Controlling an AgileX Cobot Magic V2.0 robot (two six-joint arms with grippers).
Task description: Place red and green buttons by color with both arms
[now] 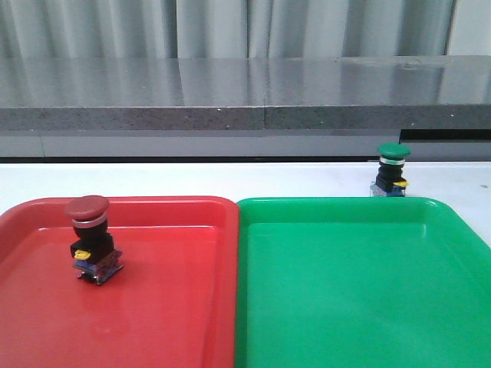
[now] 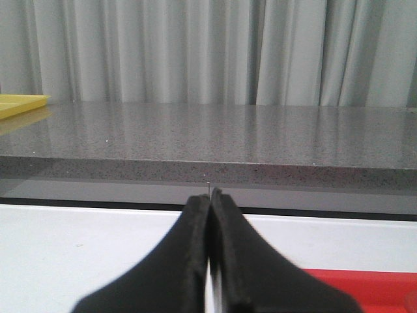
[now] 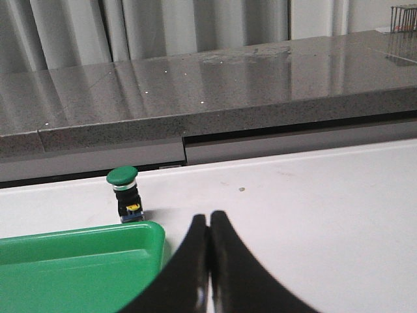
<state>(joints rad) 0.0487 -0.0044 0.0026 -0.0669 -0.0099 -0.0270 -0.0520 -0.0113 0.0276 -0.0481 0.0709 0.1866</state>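
The red button, dark-red cap over a black body with a yellow tab, stands upright inside the red tray. On the white table just behind the green tray stands the green button, also upright; the right wrist view shows this green button beyond the green tray's corner. My right gripper is shut and holds nothing, over bare table beside that tray. Shut and holding nothing too, my left gripper hangs over the table near the red tray's edge. Neither arm shows in the front view.
A long grey stone ledge runs across the back with curtains behind it. A yellow tray lies on the ledge far off in the left wrist view. The two trays sit side by side, touching.
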